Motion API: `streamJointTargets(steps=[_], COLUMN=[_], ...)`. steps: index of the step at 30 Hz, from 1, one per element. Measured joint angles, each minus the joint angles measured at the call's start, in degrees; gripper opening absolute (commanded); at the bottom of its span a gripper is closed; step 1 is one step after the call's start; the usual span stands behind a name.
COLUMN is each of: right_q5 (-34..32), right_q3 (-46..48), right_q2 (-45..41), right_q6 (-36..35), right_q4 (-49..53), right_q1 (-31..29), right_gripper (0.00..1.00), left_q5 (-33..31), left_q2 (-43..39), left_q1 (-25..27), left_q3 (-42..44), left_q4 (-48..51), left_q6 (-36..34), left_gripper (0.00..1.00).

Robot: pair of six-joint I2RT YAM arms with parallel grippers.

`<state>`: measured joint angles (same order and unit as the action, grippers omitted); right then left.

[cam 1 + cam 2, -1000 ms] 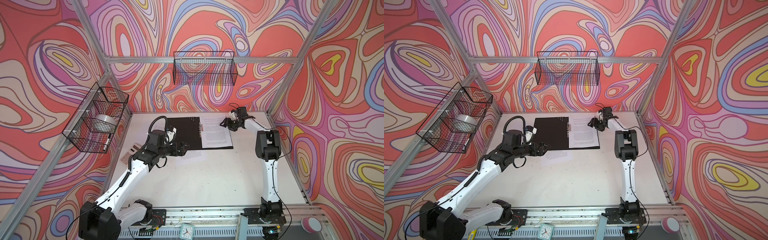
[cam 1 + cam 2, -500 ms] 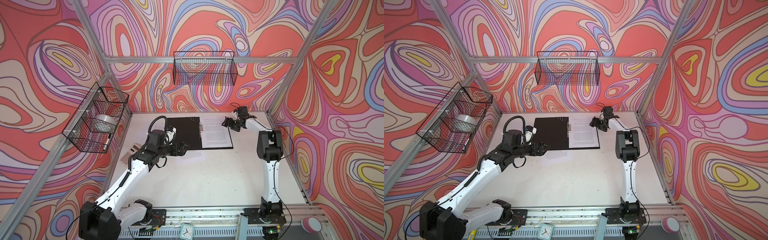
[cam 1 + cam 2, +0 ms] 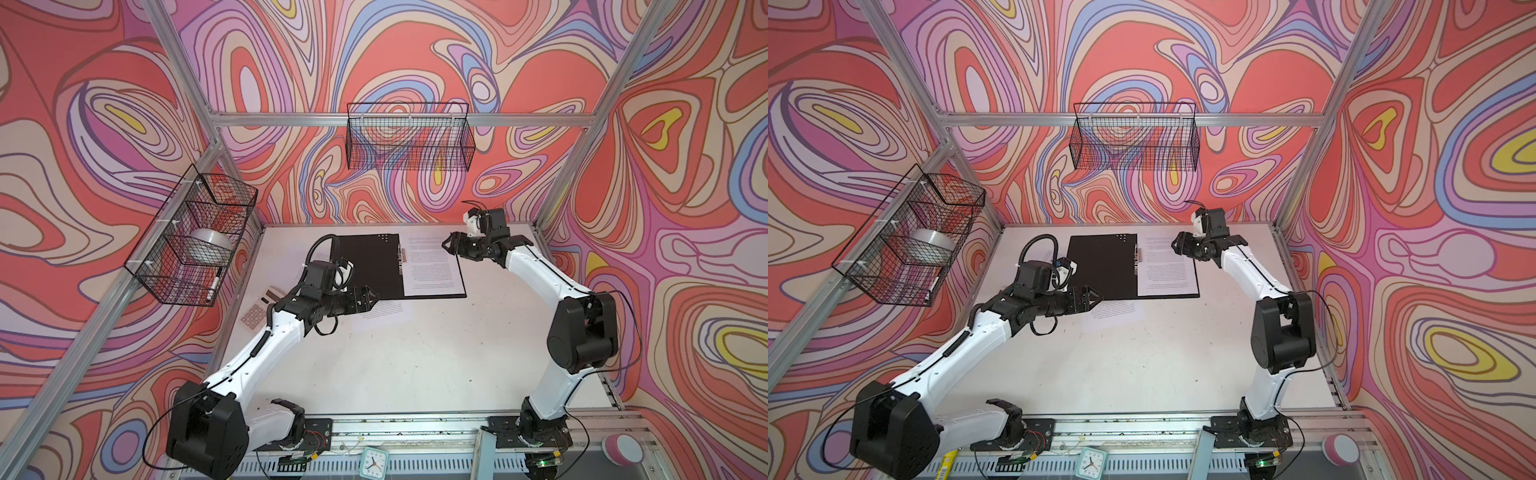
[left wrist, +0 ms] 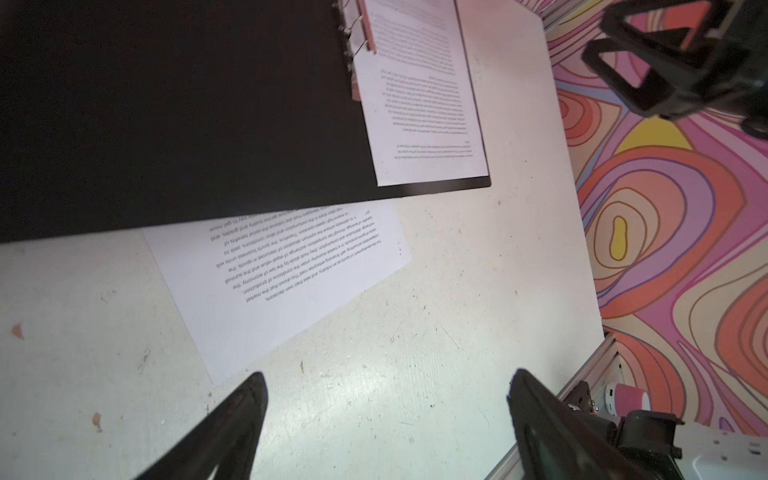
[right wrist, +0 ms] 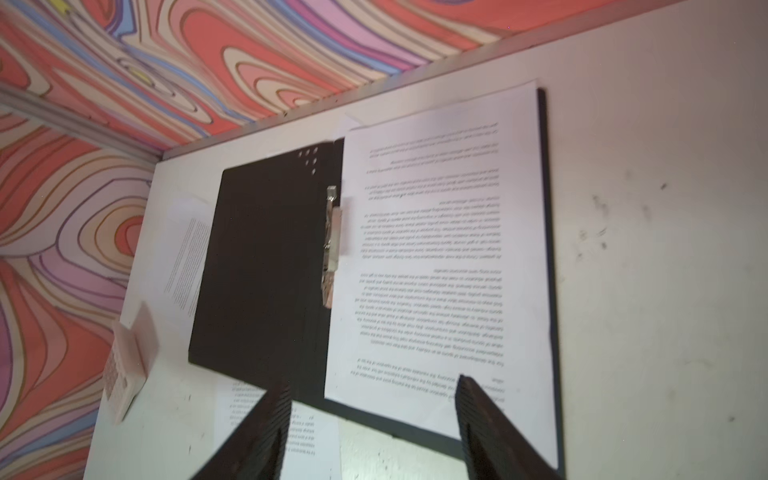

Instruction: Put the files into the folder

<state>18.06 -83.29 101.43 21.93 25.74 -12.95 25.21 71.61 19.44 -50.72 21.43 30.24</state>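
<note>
The folder lies open at the back of the table, black inside up, with a metal clip on its spine. One of the files, a printed sheet, lies on its right half. A second sheet pokes out from under the folder's front edge. My left gripper hovers open at that front edge, beside the loose sheet, holding nothing. High above the table, further front than the rear right corner of the sheet on the folder, my right gripper is open and empty.
A beige calculator lies left of the folder by the table's edge. A wire basket with a tape roll hangs on the left wall, another basket on the rear wall. A small clock stands at the front rail.
The right arm's elbow has swung out to the right and toward the front, while its gripper has risen and come toward the front. The left arm has hardly moved.
</note>
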Motion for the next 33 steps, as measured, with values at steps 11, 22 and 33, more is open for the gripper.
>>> streamJointTargets(steps=[11,22,33], right_q5=[3.06,4.00,4.28], right_q3=[16.17,18.14,17.79], right_q2=[-2.80,0.70,6.88], right_q6=[4.04,5.42,5.42], right_q4=[-3.82,-9.35,-9.99], right_q1=[-13.90,-15.63,-16.31], right_gripper=[0.62,0.63,0.63], left_q5=[0.33,3.48,4.85], left_q2=[6.93,10.32,11.67], left_q1=[-2.75,-3.80,-4.04], left_q3=[11.89,15.41,18.78], left_q4=[-2.82,-13.90,-26.80], left_q6=[9.64,14.29,20.13], left_gripper=[0.88,0.91,0.93])
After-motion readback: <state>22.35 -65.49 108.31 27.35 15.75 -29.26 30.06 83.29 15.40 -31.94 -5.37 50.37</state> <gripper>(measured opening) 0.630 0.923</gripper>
